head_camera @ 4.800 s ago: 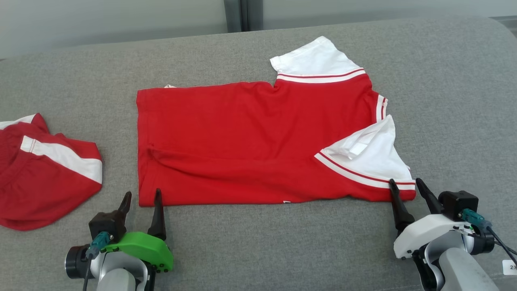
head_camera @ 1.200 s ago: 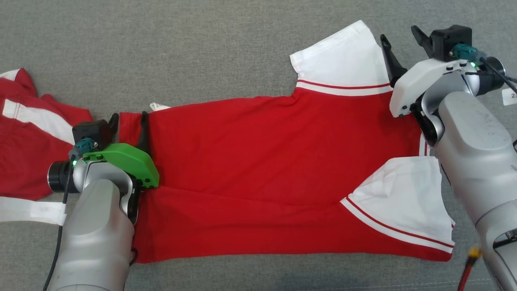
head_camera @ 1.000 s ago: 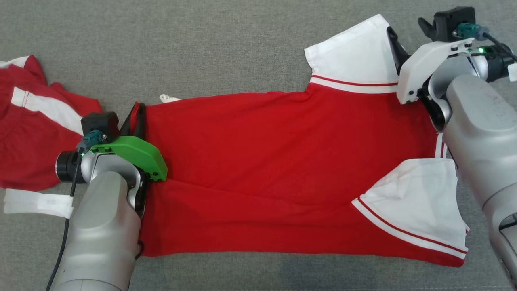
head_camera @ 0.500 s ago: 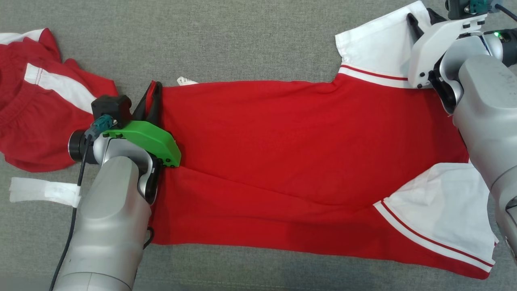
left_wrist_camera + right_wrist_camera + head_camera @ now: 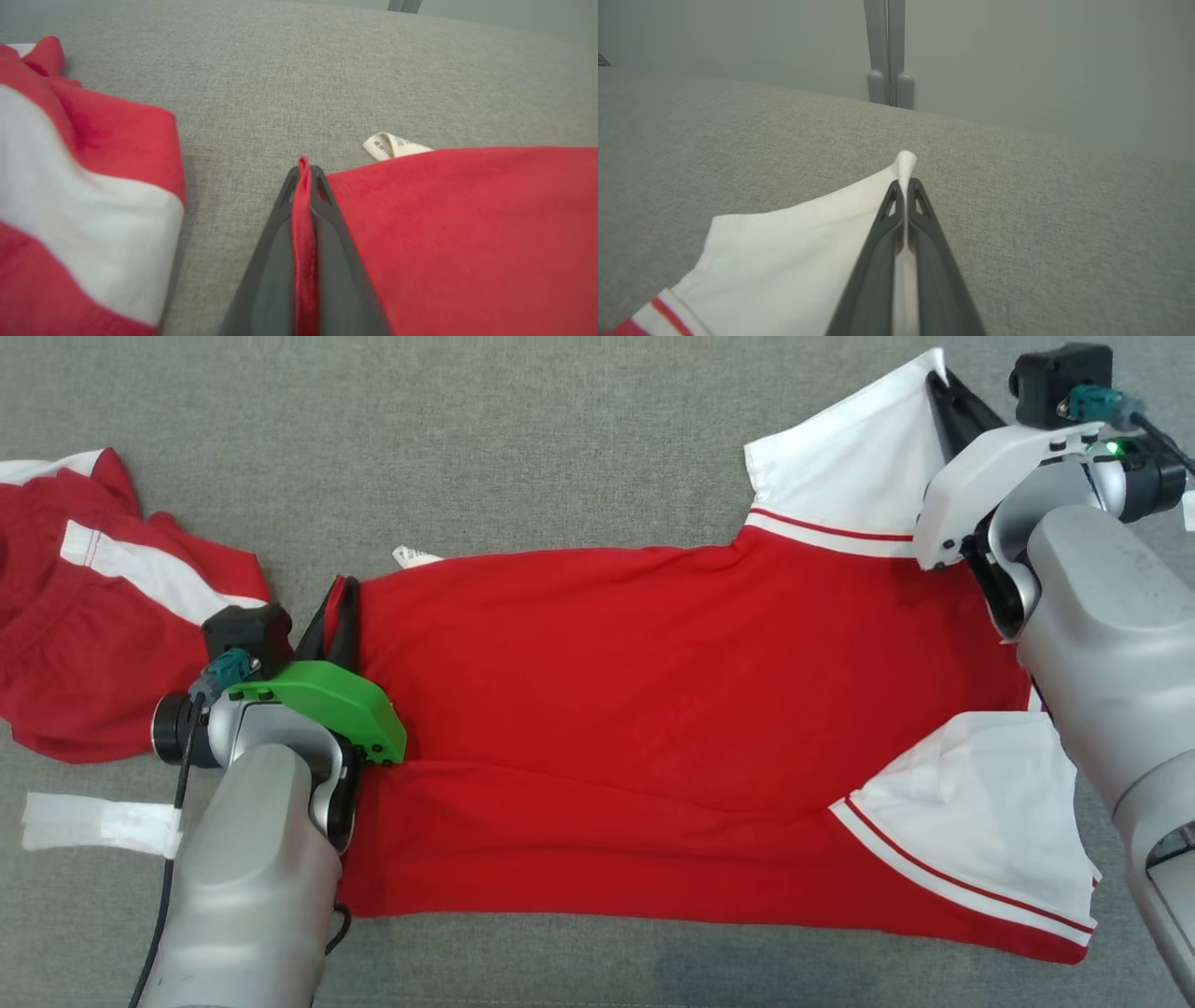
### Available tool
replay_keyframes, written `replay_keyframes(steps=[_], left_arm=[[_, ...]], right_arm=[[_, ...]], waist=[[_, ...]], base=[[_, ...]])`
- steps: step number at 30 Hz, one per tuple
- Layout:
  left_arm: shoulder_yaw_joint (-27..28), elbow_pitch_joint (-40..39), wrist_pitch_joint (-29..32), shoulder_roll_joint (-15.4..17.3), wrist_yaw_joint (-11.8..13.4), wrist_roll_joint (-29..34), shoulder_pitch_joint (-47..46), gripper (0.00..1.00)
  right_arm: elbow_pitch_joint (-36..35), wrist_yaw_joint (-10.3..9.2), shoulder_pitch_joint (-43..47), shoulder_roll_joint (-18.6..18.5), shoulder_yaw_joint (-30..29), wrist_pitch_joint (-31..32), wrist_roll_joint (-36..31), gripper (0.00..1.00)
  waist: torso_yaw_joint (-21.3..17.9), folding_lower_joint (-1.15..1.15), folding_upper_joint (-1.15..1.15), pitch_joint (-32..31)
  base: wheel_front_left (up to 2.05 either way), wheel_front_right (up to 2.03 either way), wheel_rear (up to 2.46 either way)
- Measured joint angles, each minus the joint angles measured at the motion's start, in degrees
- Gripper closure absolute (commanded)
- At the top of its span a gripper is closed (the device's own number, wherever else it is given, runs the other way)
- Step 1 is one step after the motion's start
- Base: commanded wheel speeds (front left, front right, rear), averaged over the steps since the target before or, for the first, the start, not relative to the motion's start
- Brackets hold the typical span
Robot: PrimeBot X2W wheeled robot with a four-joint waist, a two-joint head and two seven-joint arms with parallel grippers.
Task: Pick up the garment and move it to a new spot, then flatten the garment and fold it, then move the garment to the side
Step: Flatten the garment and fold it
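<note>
Under the left arm [image 5: 252, 859], garment [image 5: 607, 691] edge hidden.

Green-shelled left tool [image 5: 340, 586], white-shelled right tool [image 5: 937, 377], silver forearms [image 5: 252, 859].

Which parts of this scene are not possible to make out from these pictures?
Print on the label: left wrist view, too small and blurred.
The second red garment: head view, cut off by the left edge.
Left hem of the red shirt: head view, partly under the left arm.
Its right end: head view, behind the right arm.
</note>
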Motion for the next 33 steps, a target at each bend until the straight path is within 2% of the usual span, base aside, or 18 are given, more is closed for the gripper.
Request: replay_keyframes(steps=[4,9,16,24,33], left_arm=[[1.2,-0.5,0.0,0.3,0.0,0.7,2.3,1.0],[2.6,-1.4,0.0,1.3,0.0,1.4,4.7,1.0],[3.0,-4.1,0.1,2.1,0.0,1.9,7.0,1.0],[2.4,-7.3,0.1,2.6,0.0,1.9,9.8,1.0],[2.3,-10.0,0.1,3.1,0.0,0.9,18.4,1.0]], right_arm=[[-4.2,0.0,4.4,-0.4,1.5,-0.9,5.0,1.0],[-9.3,0.0,9.2,-3.7,5.1,-1.4,9.5,1.0],[-17.3,0.0,14.1,-6.2,7.9,-1.6,14.1,1.0],[-25.7,0.0,22.6,-8.4,6.1,-1.6,15.7,1.0],[-31.4,0.0,35.4,-8.7,3.2,-1.6,16.6,1.0]], waist=[[-1.0,0.0,0.0,-2.5],[-2.4,0.0,0.0,-5.8],[-4.6,0.0,0.0,-9.7],[-6.3,0.0,0.0,-13.1],[-6.8,0.0,0.0,-17.5]], base=[[0.0,0.0,0.0],[0.0,0.0,0.0],[0.0,0.0,0.0],[0.0,0.0,0.0],[0.0,0.0,0.0]])
